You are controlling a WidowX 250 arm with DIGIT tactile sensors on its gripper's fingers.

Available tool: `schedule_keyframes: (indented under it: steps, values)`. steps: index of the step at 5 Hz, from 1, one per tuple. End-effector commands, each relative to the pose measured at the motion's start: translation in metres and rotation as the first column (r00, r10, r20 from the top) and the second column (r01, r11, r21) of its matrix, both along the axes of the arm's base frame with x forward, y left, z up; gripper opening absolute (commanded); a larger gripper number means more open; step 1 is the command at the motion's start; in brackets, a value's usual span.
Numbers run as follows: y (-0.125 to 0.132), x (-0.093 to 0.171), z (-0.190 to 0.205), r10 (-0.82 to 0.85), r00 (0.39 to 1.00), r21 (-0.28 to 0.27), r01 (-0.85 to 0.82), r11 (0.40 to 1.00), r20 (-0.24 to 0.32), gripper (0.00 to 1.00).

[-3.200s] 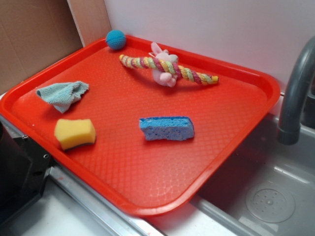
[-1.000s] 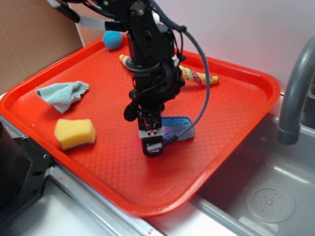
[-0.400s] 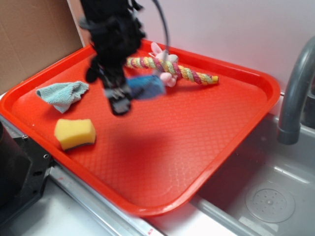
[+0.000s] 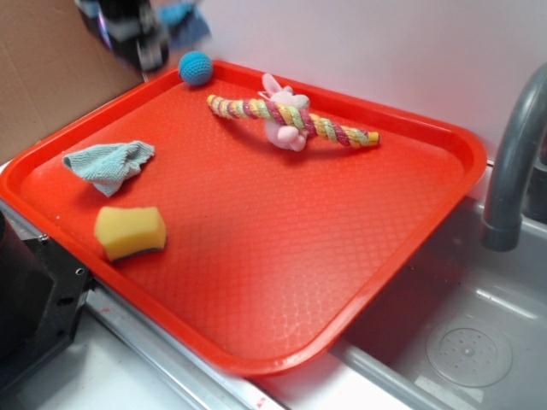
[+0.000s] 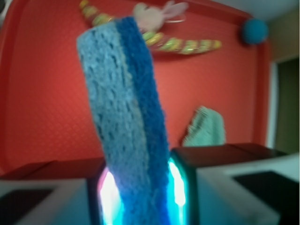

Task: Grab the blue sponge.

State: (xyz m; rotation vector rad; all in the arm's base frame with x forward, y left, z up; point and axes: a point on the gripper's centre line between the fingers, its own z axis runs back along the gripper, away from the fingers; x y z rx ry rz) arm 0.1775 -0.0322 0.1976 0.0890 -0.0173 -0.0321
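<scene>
The blue sponge (image 5: 126, 117) stands on edge between my gripper's two fingers in the wrist view, squeezed at its lower end. My gripper (image 5: 140, 192) is shut on it, high above the red tray (image 5: 51, 93). In the exterior view the gripper (image 4: 141, 34) is a blur at the top left corner, past the tray's far left rim, with a blurred bit of the blue sponge (image 4: 184, 19) beside it. The spot on the tray (image 4: 291, 256) where the sponge lay is bare.
On the tray lie a yellow sponge (image 4: 130, 231), a light teal cloth (image 4: 109, 163), a teal knitted ball (image 4: 196, 67) at the far rim, and a striped rope toy with a pink bunny (image 4: 286, 118). A grey faucet (image 4: 513, 162) and sink are at the right.
My gripper closed on the blue sponge, lifted it off the tray and carried it up and to the far left, almost out of the exterior view.
</scene>
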Motion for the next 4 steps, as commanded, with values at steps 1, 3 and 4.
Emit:
schedule_keyframes:
  steps: [1,3,4]
  values:
    - [0.004,-0.009,0.018,0.277,0.960,-0.078,-0.274,0.959,0.033,0.00]
    - [-0.004,-0.003,0.001,0.222,0.972,-0.052,-0.218,0.974,0.079,0.00]
    - [-0.006,0.000,-0.001,0.177,0.983,-0.032,-0.176,0.984,0.050,0.40]
